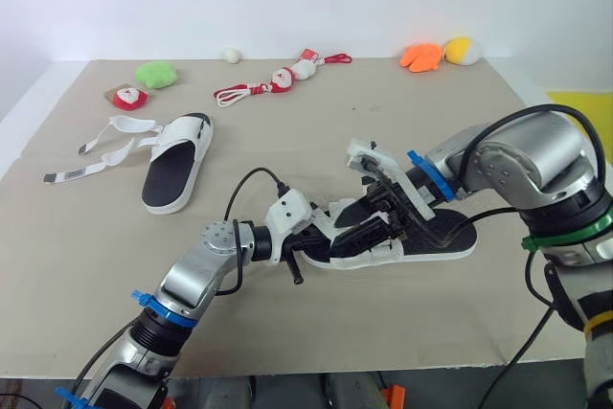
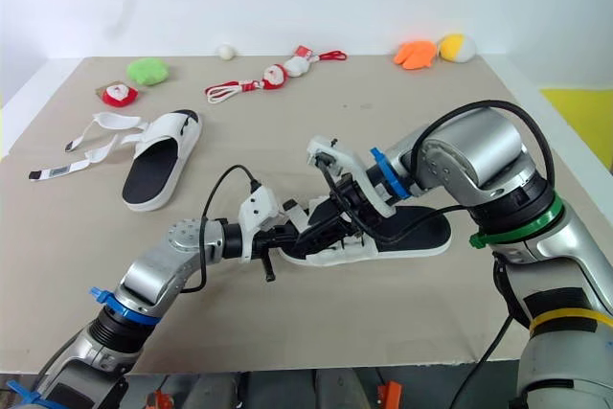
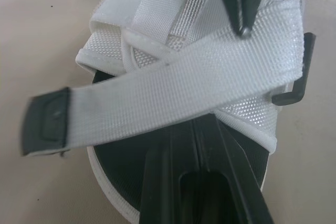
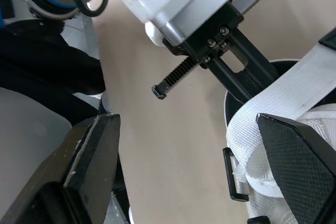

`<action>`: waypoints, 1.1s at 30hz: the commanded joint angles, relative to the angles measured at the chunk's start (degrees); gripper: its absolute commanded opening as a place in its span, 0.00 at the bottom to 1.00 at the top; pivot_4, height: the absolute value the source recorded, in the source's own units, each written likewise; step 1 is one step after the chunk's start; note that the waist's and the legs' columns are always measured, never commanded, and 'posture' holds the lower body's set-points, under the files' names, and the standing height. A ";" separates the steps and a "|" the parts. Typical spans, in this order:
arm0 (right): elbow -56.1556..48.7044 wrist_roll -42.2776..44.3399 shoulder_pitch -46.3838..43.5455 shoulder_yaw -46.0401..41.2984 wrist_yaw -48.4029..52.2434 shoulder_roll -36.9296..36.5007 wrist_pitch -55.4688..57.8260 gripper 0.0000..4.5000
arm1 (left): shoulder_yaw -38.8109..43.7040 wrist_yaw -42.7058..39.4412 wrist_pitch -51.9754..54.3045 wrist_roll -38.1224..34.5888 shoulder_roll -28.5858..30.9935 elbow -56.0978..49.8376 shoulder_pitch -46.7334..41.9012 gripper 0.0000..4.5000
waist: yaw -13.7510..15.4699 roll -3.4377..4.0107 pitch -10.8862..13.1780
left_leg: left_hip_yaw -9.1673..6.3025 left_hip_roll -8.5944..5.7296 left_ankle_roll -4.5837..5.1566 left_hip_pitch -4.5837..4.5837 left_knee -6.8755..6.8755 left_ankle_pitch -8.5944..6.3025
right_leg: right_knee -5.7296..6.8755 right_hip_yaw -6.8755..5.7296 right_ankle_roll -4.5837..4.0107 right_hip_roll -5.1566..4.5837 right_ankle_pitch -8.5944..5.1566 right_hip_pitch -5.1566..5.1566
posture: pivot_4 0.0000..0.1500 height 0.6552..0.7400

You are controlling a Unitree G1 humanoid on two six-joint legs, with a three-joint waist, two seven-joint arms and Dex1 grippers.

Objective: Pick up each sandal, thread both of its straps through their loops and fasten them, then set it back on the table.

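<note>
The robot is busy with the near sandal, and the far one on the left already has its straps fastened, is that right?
No. The far sandal has its straps undone, lying spread on the table; the left eye view shows it. The robot is indeed busy with the near sandal.

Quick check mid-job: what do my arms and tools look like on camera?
The left arm and right arm are silver-grey with blue bands and black cables; the right adds green and yellow rings. The left tool and right tool have white housings.
</note>
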 commanded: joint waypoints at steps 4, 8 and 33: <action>2.95 -3.96 -1.34 -2.26 -2.52 2.30 -2.24 0.99 | -1.24 0.47 1.12 0.42 0.02 0.93 1.28 0.00 | 0.01 0.00 0.00 | -0.01 0.00 0.00 0.00 0.01 0.00 | 0.00 -0.01 0.01 0.00 0.01 0.00 | 1.00 1.00; 3.66 -4.82 -1.18 -1.63 -2.51 2.64 -1.40 0.99 | -1.24 0.62 1.04 0.41 -0.10 0.99 1.28 0.00 | 0.02 0.00 0.00 | 0.00 -0.01 0.00 -0.01 0.04 0.00 | 0.00 -0.01 0.01 -0.01 0.01 0.02 | 1.00 1.00; 12.20 -11.62 -1.92 -5.50 -11.66 10.82 -3.03 0.99 | -1.26 0.90 0.72 0.70 -0.89 1.51 0.96 0.00 | 0.02 0.00 0.00 | -0.01 -0.01 0.00 -0.03 0.21 0.00 | 0.00 -0.01 0.04 0.00 0.09 0.06 | 1.00 1.00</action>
